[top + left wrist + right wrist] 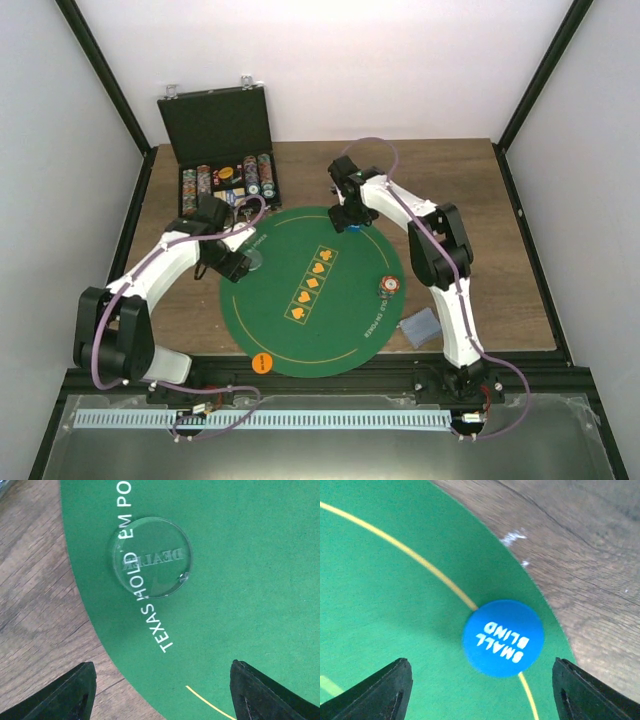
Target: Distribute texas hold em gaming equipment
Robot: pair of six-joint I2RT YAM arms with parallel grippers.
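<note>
A clear disc marked DEALER [151,556] lies flat on the left edge of the green mat [250,580]; it shows faintly in the top view [253,262]. My left gripper [162,695] is open and empty just above and short of it. A blue disc marked SMALL BLIND [503,638] lies on the mat's far edge, on the yellow line. My right gripper [482,692] is open and empty over it [352,226]. An orange disc [263,362] sits at the mat's near left edge. A red-and-white chip stack [390,286] stands at the right edge. Grey-blue cards [421,328] lie right of the mat.
The black hinged case [222,135] stands open at the back left, with rows of chips [228,182] in its tray. Bare wooden table [500,230] surrounds the mat. Orange suit symbols [313,283] mark the mat's centre.
</note>
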